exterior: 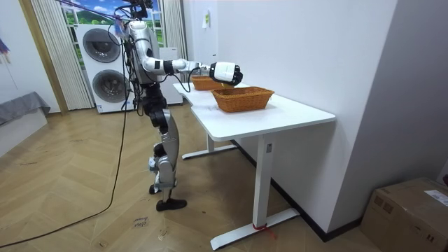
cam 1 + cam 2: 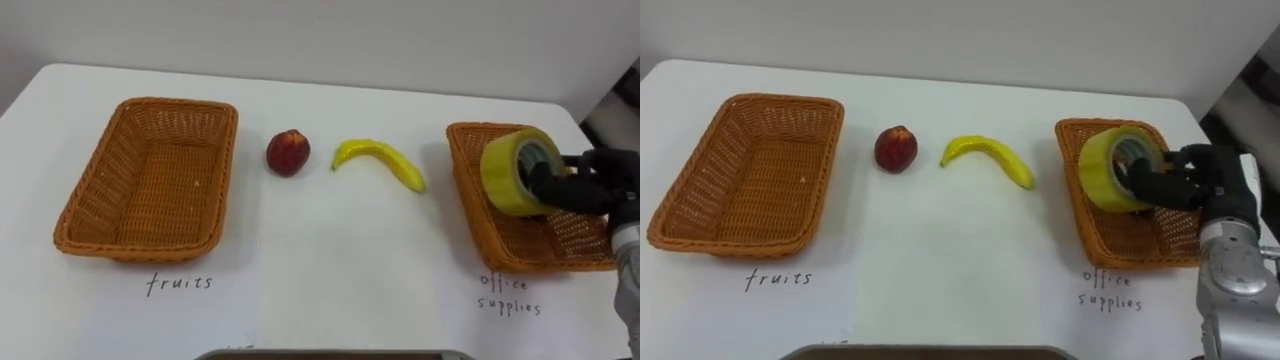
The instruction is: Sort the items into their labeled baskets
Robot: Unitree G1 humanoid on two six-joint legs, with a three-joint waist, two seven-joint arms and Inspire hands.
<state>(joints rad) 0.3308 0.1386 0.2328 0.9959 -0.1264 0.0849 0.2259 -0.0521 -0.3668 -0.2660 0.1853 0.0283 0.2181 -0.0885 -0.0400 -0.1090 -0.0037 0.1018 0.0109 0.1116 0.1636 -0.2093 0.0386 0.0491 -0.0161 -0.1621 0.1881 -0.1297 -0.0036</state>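
My right hand (image 2: 580, 185) (image 2: 1185, 180) is shut on a yellow roll of tape (image 2: 518, 168) (image 2: 1112, 167), holding it on edge just above the left part of the office supplies basket (image 2: 470, 140) (image 2: 1077, 135). A red apple (image 2: 288, 152) (image 2: 896, 148) and a yellow banana (image 2: 380, 160) (image 2: 988, 157) lie on the white table (image 2: 320, 270) between the two baskets. The fruits basket (image 2: 150, 180) (image 2: 745, 175) at the left holds nothing. In the room view my right hand (image 1: 234, 74) reaches over the nearer basket (image 1: 243, 98).
Handwritten labels mark the table in front of each basket. A dark edge (image 2: 335, 354) shows at the bottom of my view. In the room view I stand at the table's long side, with washing machines (image 1: 105, 66) behind me and a cardboard box (image 1: 409, 210) on the floor.
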